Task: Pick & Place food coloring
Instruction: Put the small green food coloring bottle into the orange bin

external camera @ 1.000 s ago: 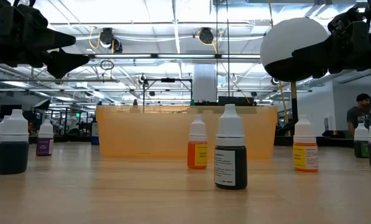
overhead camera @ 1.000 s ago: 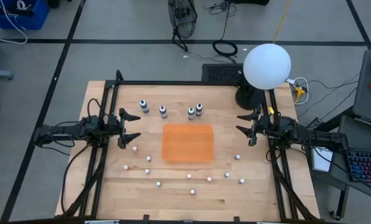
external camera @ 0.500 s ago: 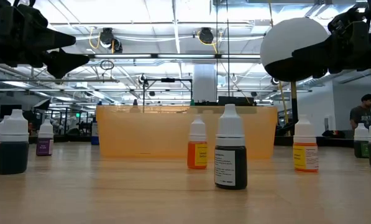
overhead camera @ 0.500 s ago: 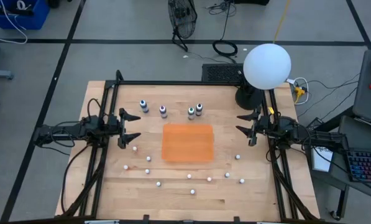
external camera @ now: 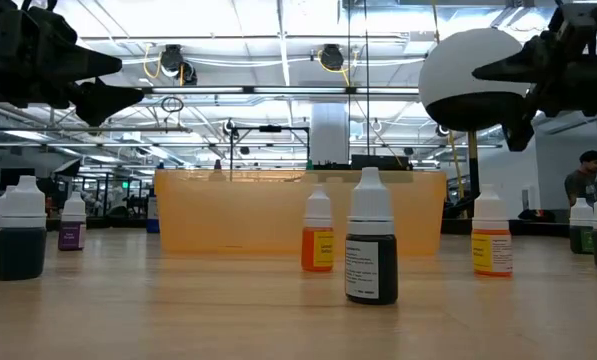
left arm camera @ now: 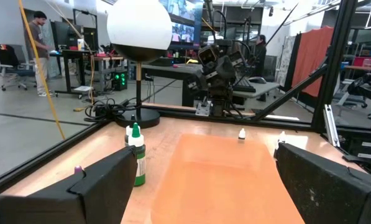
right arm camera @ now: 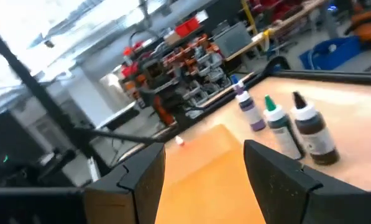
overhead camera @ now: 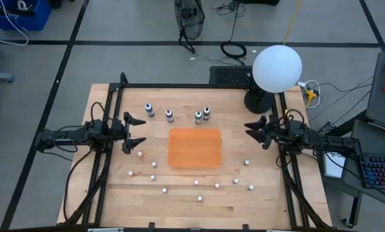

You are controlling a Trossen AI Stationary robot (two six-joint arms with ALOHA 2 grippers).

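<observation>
Four food coloring bottles stand upright on their bases in a row near the table's far edge: blue (overhead camera: 149,109), purple (overhead camera: 169,115), green (overhead camera: 198,116) and black (overhead camera: 206,113). The right wrist view shows the purple (right arm camera: 251,111), green (right arm camera: 281,129) and black (right arm camera: 313,134) ones. The green one (left arm camera: 136,164) also shows in the left wrist view. My left gripper (overhead camera: 133,132) (left arm camera: 204,193) hovers open over the table's left side. My right gripper (overhead camera: 256,133) (right arm camera: 204,180) hovers open over the right side, rolled to a slant. An orange tray (overhead camera: 194,147) lies flat between them.
Several small white-capped bottles (overhead camera: 197,183) stand scattered over the table's near half; the low view shows a black one (external camera: 370,252) and orange ones (external camera: 318,245). A white globe lamp (overhead camera: 277,67) stands at the far right corner. A black frame (overhead camera: 179,86) borders the table.
My right gripper has rolled about its wrist, so its two fingers now stand at a slant, and it has stayed open above the table's right side. The bottles and the tray have not moved.
</observation>
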